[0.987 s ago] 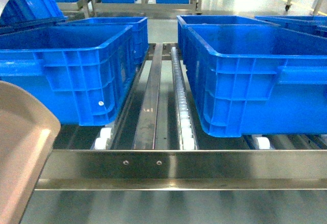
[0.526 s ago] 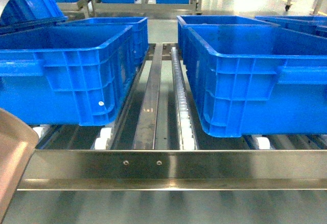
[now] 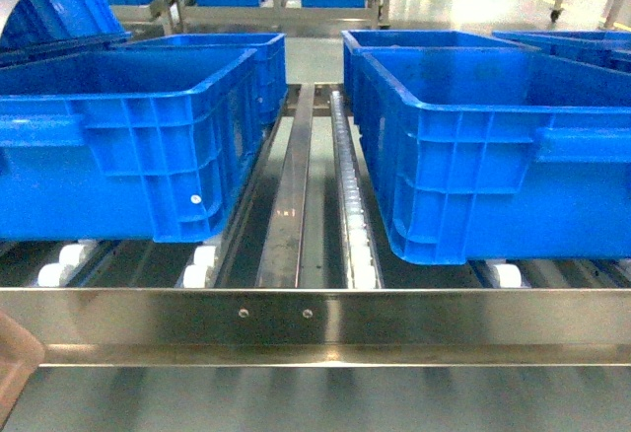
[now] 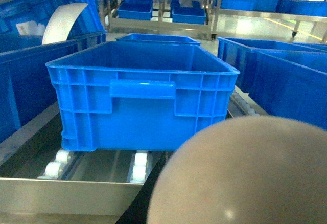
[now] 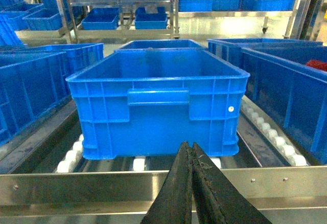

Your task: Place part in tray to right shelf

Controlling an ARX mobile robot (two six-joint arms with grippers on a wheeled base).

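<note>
My right gripper (image 5: 191, 155) hangs pinched closed and empty before the stainless-steel roller shelf (image 3: 325, 316), clear of the cream plastic scoop tray (image 4: 245, 175) — my left gripper holds it.

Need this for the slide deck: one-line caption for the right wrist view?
Right gripper, shut and empty, faces a blue crate on the right shelf.

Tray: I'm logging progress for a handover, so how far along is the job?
Done: nothing visible; no part shows on the right shelf. In hand: the tray hangs before the shelf's rail in the left wrist view, contents hidden; the right tool is shut, empty. Left: placing the part.
</note>
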